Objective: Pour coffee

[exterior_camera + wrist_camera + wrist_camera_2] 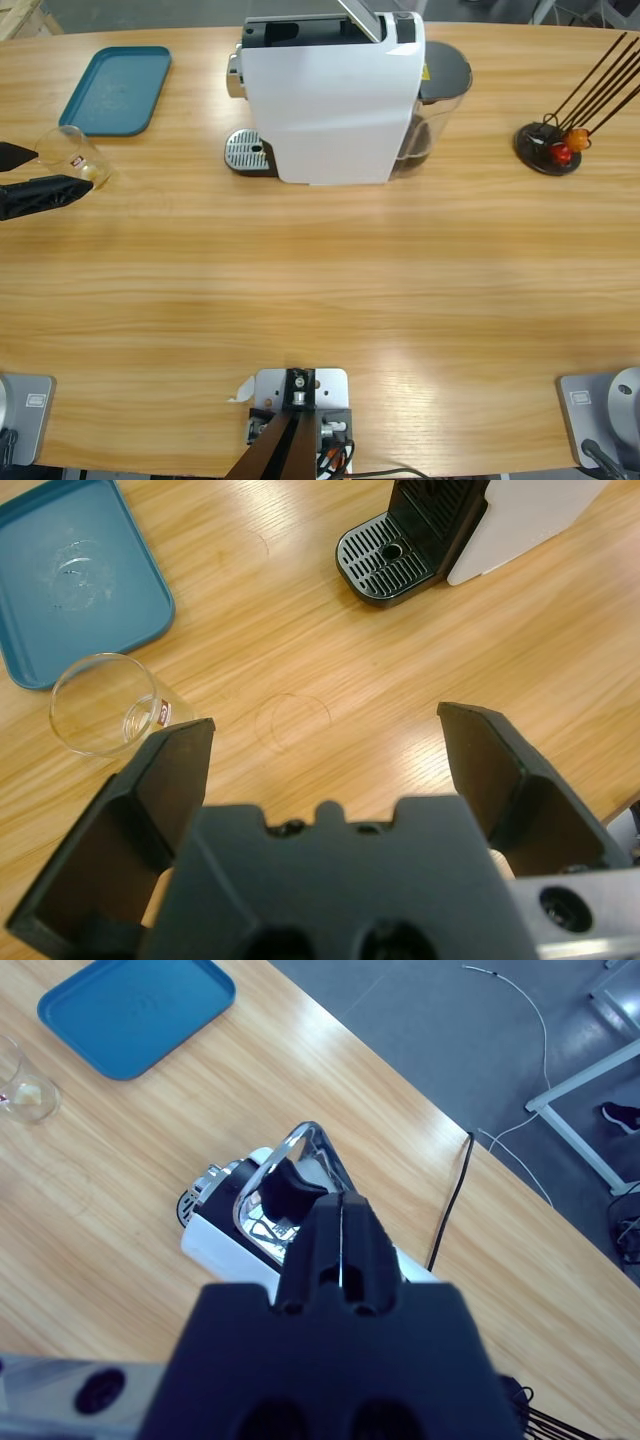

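At the far left edge of the high view, the left gripper (18, 172) is reaching in with its matte black jaws spread wide, and the clear glass tumbler (76, 155) is sitting just beside them, upright on the wood-grain surface (320, 290). No coffee is showing inside the tumbler, which has a small red mark. In the left wrist view the tumbler is standing off the left jaw's tip, not between the jaws; bare wood is lying open ahead. Above it, a teal plastic tray (115, 88) with rounded corners is resting near the surface's upper left edge. At top centre, a boxy white coffee machine (335, 95) is standing with a perforated metal drip grate (248, 152) on its left side. Far right, a dark round stand (548, 148) is holding thin sticks. The right gripper (340, 1245) is showing only in its own wrist view, jaws pressed together above the machine.
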